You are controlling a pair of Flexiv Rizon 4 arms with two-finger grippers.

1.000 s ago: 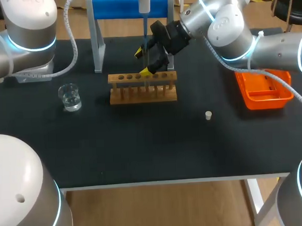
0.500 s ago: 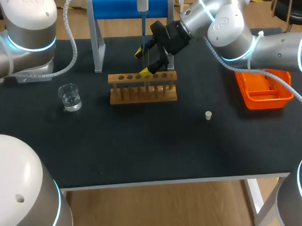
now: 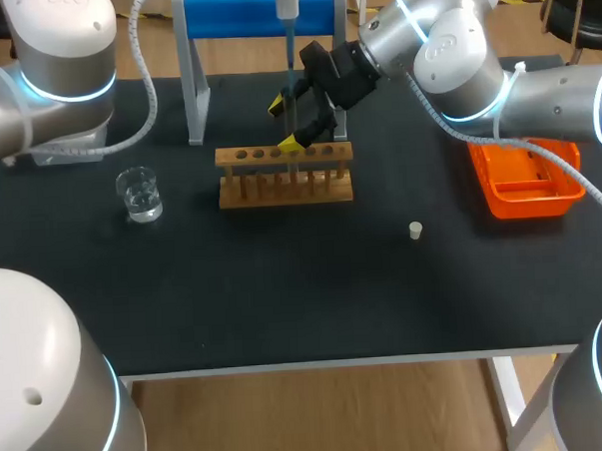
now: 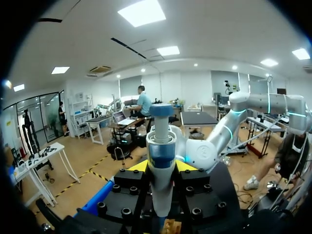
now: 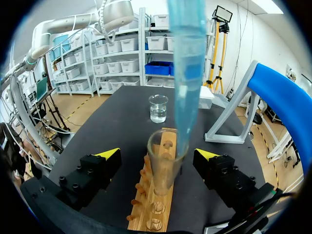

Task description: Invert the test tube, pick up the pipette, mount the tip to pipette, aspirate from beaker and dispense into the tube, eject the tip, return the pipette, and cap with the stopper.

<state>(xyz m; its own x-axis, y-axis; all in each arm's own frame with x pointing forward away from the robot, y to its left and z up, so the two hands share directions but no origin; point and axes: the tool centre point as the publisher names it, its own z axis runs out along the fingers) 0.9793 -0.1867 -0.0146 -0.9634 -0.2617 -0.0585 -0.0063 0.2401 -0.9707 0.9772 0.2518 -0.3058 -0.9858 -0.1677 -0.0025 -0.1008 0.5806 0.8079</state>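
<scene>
— Left claw (image 4: 162, 165) first: closed on what?
— Clamped on the pipette (image 4: 161, 146), barrel upright between both fingers. Held over the wooden rack (image 3: 285, 191), blue tip (image 5: 187, 73) pointing down into the mouth of the test tube (image 5: 163, 165).
— And the right claw (image 5: 158, 154)?
— Spread wide, one yellow finger on each side of the tube, touching neither side. Bracketing, not gripping. Tube upright in the rack, mouth up.
— Which step, by the look of it?
— Dispensing into the tube, most likely. Amount of liquid in tip or tube: impossible to tell.
— Next move?
— Probably lifting the pipette straight up, tip clear of the glass rim before any sideways travel, then over to eject. Risk of knocking the tube if pulled at a slant.
— Outward, then: what else on the black table (image 3: 284, 296)?
— Beaker (image 3: 140, 193) of clear liquid well to the left of the rack; small white stopper (image 3: 415, 230) lying alone to the right, nearer the front edge; orange tray (image 3: 569, 184) further right again. Blue stand (image 3: 242, 15) just behind the rack.
— Room to work?
— Tight around the tube: claw fingers on both sides, stand close behind. Best exit, at a guess: straight up.
</scene>
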